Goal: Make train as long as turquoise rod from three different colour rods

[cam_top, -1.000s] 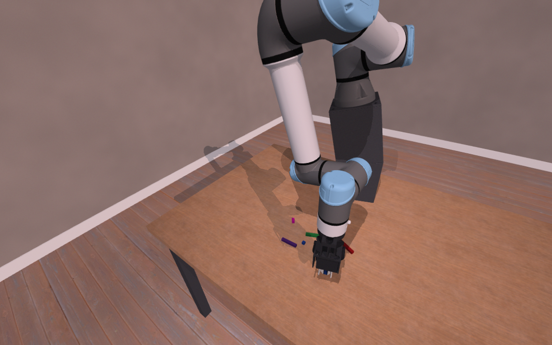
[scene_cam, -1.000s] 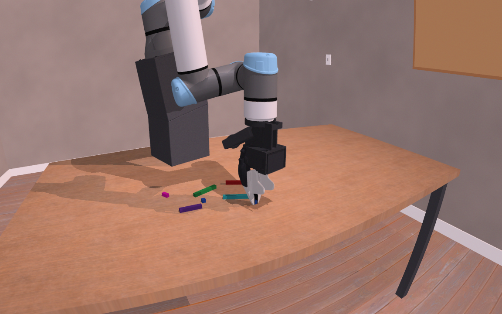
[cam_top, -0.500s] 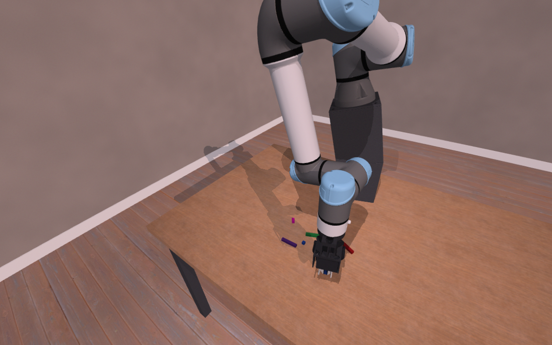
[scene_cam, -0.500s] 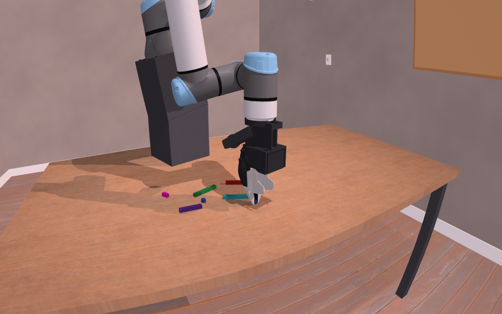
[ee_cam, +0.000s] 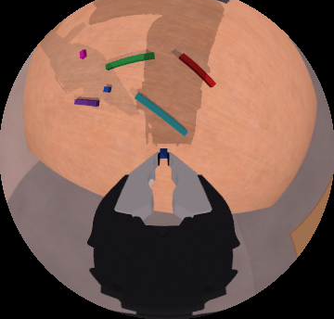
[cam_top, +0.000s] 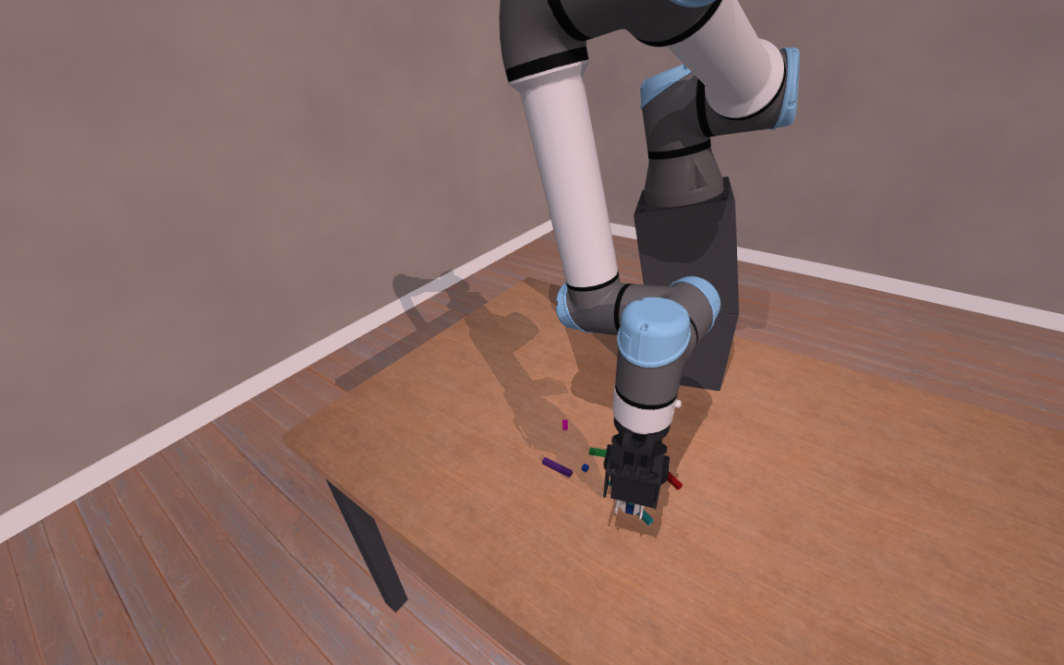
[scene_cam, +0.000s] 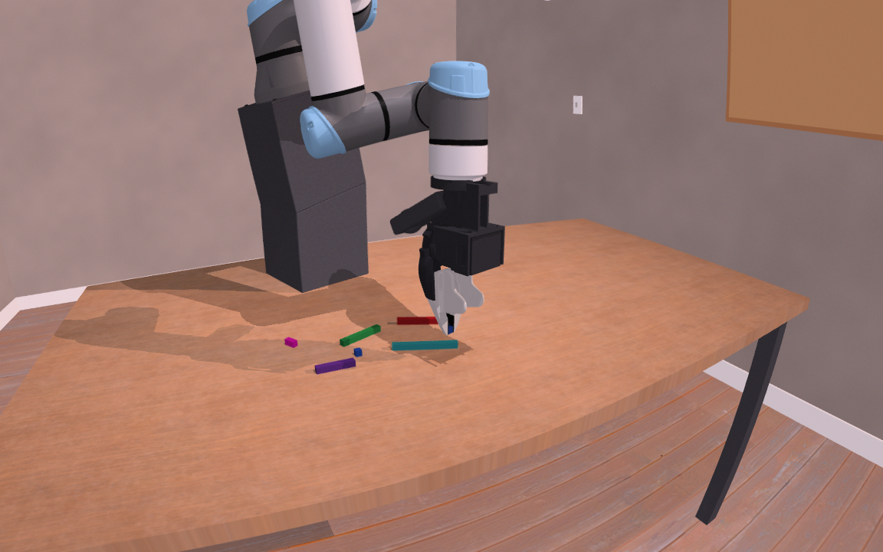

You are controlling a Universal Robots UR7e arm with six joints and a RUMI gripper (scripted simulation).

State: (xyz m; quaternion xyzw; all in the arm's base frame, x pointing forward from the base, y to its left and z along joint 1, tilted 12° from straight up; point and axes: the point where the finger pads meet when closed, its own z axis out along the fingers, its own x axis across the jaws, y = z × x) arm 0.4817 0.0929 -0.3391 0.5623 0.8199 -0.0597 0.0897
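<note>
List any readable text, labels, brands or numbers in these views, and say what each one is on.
None: no readable text in any view.
The arm, the gripper shut on a blue rod, the other rods, the table and the wall board carry no markings.

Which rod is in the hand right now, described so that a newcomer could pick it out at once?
Follow the arm down to the hand, raised just above the table by the turquoise rod. Pinched between its pale fingers is a blue rod. It is the only rod off the table; another blue rod lies beside the purple one.
</note>
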